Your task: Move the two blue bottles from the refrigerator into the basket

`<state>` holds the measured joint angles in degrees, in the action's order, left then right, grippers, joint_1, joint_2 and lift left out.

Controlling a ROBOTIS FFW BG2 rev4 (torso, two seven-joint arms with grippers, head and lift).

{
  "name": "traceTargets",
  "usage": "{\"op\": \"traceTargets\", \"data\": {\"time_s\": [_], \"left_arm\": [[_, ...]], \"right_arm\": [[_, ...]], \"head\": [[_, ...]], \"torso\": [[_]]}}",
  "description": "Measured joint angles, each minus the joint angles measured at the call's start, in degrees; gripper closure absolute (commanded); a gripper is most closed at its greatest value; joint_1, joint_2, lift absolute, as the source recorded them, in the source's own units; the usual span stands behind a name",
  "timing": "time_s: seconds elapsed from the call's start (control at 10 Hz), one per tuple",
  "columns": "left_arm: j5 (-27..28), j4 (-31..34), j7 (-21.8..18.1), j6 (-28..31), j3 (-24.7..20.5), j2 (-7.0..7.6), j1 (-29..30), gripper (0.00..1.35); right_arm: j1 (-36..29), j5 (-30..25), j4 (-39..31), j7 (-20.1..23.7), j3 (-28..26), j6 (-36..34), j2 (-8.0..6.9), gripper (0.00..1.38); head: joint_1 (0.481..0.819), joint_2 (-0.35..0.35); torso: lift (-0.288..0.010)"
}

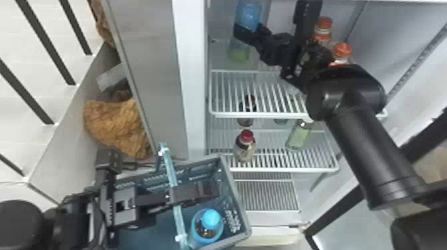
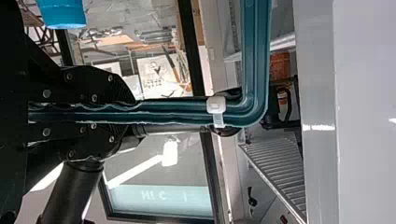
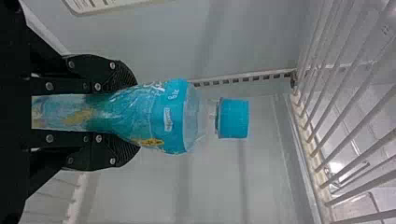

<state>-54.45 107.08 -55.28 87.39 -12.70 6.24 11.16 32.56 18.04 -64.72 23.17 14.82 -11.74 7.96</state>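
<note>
Basket (image 1: 237,196): the landmark here, blue-grey, open-topped, its handle (image 1: 170,169) raised across it.
Left gripper (image 1: 199,192): above the basket, closed on that handle; the left wrist view shows the bar pinched between both fingers.
First blue bottle (image 1: 208,227): inside the basket, cap up, near the corner on the robot's right.
Right gripper (image 1: 252,32): beyond the basket and higher up, inside the refrigerator (image 1: 193,99), clamped around the second blue bottle (image 1: 248,15).
Second blue bottle: well apart from the basket, above the upper shelf (image 1: 262,115), its blue cap clear of the fingers (whether its base touches the shelf, one cannot tell).
Orange-capped bottles (image 1: 342,51): beyond the basket, farther right than the held bottle, partly behind the right arm.
Red-capped bottle (image 1: 246,146): upright on the lower shelf (image 1: 279,169), just beyond the basket.
Green bottle (image 1: 299,134): same shelf, farther right from the basket.
Brown fluffy material (image 1: 116,124): beyond the basket's left side, behind a grey panel (image 1: 149,76).
</note>
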Motion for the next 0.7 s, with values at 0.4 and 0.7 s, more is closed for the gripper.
{"op": "traceTargets", "data": {"time_s": [0.4, 0.7], "left_arm": [[-0.2, 0.0, 0.0, -0.1, -0.1, 0.0, 0.2, 1.2], [-0.2, 0.0, 0.0, -0.2, -0.1, 0.0, 0.3, 1.2]], "right_arm": [[-8.1, 0.2, -10.5, 0.1, -0.7, -1.9, 0.67, 1.28], [-14.7, -1.2, -21.4, 0.2, -2.1, -3.2, 1.16, 1.28]], "head": [[0.695, -0.029], [0.695, -0.024]], "torso": [[-0.01], [-0.01]]}}
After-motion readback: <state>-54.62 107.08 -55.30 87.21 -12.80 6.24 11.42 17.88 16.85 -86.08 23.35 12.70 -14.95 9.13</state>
